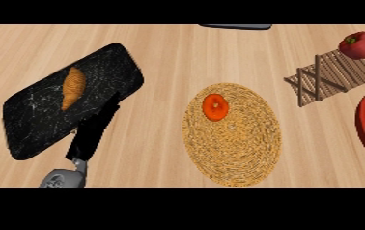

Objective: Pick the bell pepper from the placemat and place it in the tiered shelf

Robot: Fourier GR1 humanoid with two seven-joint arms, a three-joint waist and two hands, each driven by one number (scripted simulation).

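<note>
Pepper (215, 106) sits on the woven placemat (235, 147); left hand (94, 132) rests, fingers straight.

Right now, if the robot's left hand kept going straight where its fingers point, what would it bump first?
Probably the black slate board: the left hand already overlaps its edge, fingers pointing up-right; height is unclear.

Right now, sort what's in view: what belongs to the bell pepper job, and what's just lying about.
Job: orange-red bell pepper; round woven straw placemat; brown wooden slatted tiered shelf; black left hand.

Lying about: black marbled tray; golden croissant; red pepper on shelf.
</note>
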